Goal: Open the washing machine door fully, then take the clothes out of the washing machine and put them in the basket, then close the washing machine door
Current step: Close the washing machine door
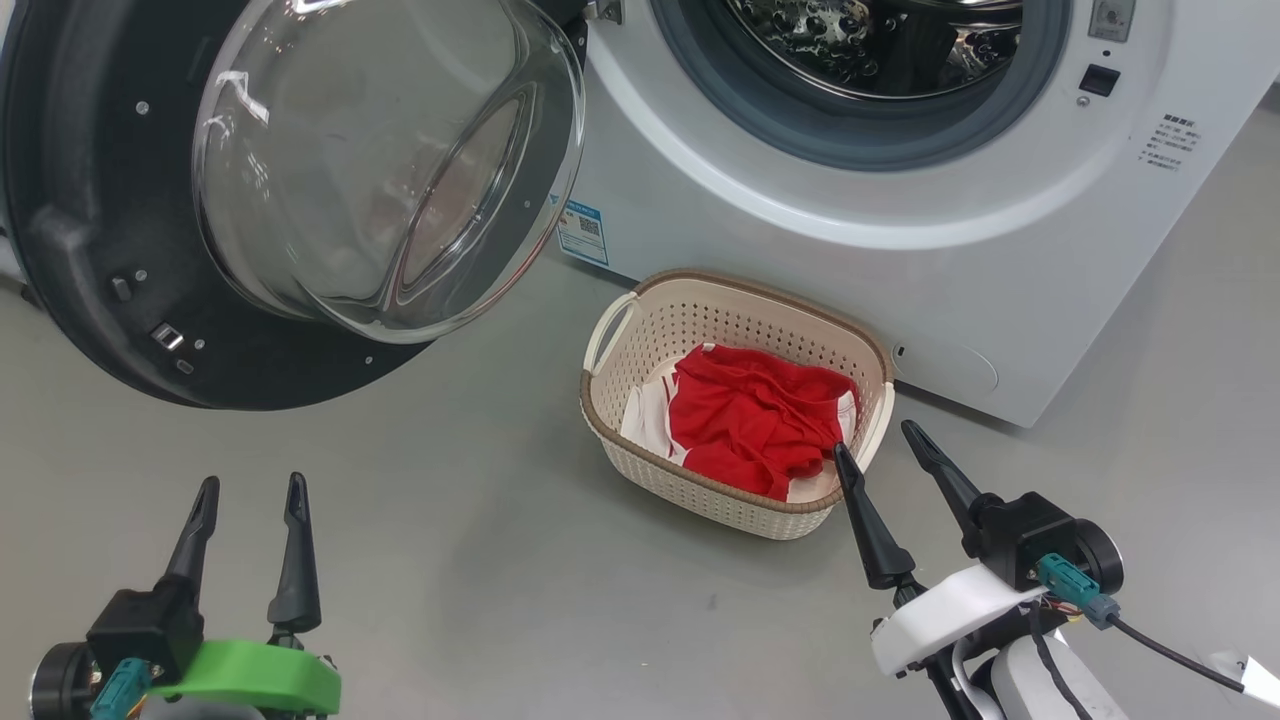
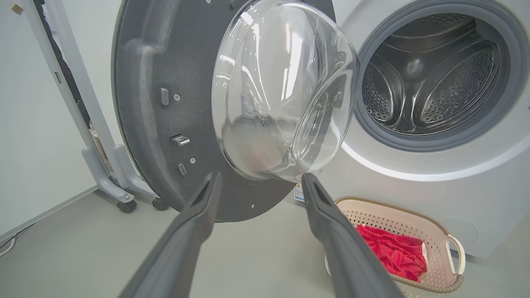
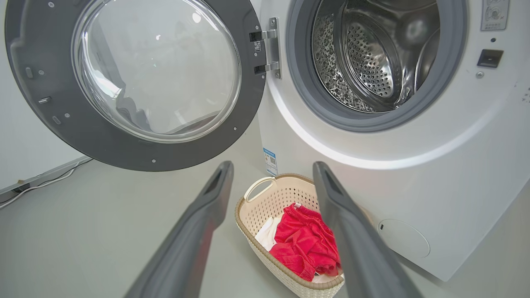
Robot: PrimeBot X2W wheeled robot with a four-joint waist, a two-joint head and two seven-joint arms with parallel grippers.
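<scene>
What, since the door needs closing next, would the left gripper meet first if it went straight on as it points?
Probably the washing machine door, around its lower inner face; the open left gripper points at it.

Washing machine [image 1: 1050,280] top past the frame, blue label [image 1: 583,231] print perhaps illegible

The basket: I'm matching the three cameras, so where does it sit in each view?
Head view: basket centre, slightly right, before the washing machine.
Left wrist view: lower right corner.
Right wrist view: bottom centre.
Shared landmark: the open washing machine door, upper left of it in all three.
</scene>
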